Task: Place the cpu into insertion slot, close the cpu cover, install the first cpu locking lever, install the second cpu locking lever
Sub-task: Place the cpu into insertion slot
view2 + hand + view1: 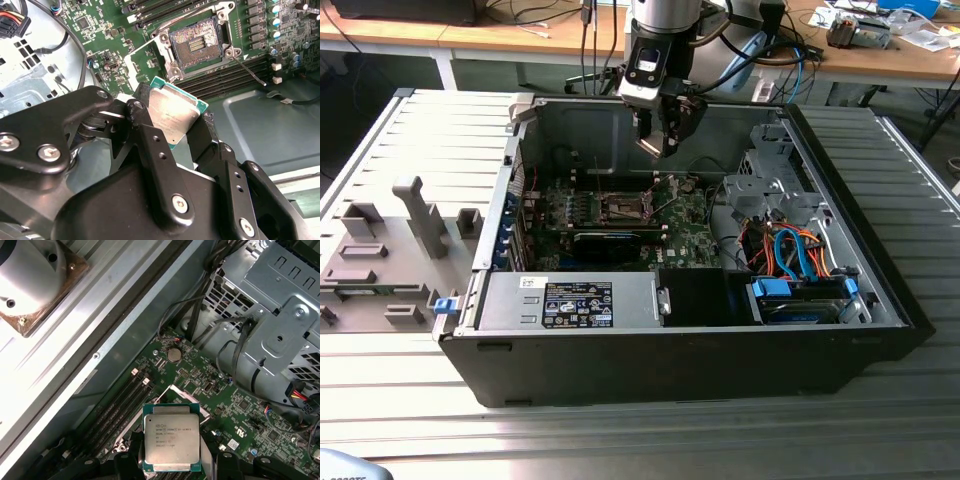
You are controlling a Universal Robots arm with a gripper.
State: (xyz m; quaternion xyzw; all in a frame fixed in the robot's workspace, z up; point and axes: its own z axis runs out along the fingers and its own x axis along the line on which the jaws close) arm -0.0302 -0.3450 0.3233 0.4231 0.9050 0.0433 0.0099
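CPU [171,444], silvery top showing, sits clamped by its edges in the tool [658,145], hanging above the uncovered insertion slot [197,46] inside an open computer case [600,125] lying on a ribbed grey desk [640,440], a cable-strewn wooden desk [470,35] behind.

- The exterior view looks down from above and well back, taking in the whole open computer case [670,370] on the tabletop [620,440].
- The second wrist view looks closely along the fingers [155,155] toward the motherboard [115,35].
- The first wrist view faces the motherboard [240,410], close.
- Both wrist views share the cpu [175,115] [171,442] and the motherboard.
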